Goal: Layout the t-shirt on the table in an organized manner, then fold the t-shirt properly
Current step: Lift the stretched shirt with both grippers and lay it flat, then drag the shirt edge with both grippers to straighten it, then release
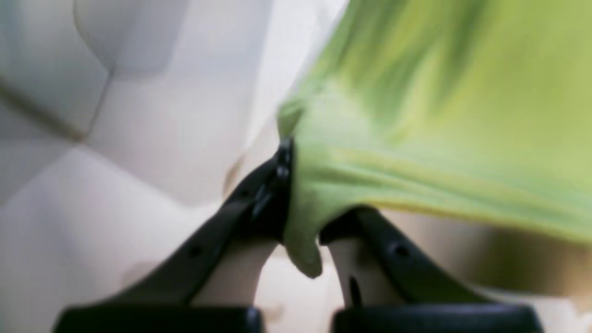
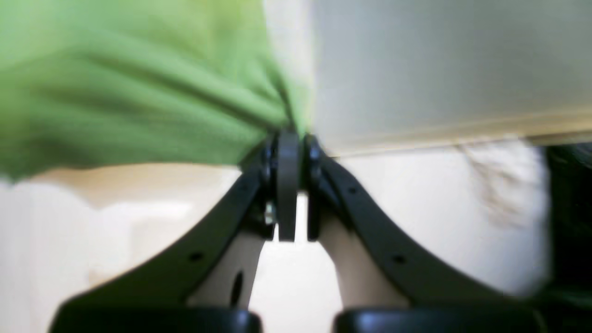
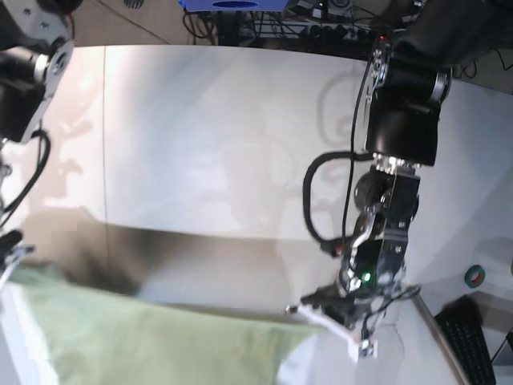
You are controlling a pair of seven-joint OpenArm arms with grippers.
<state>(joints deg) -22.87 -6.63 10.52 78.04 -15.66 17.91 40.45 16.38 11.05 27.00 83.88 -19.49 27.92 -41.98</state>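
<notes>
The olive-green t-shirt hangs stretched between both grippers, low over the white table along the base view's bottom edge. In the left wrist view my left gripper is shut on a bunched edge of the t-shirt, with a cloth tip poking out between the fingers. In the base view that left gripper holds the shirt's right corner. In the right wrist view my right gripper is shut on the t-shirt, which spreads to the left. In the base view the right arm stands at the left edge, its gripper cut off by the frame.
A thin dark seam runs down the table's left part. On the table's right part lie a keyboard and a tape roll. Cables and a blue object sit behind the far edge.
</notes>
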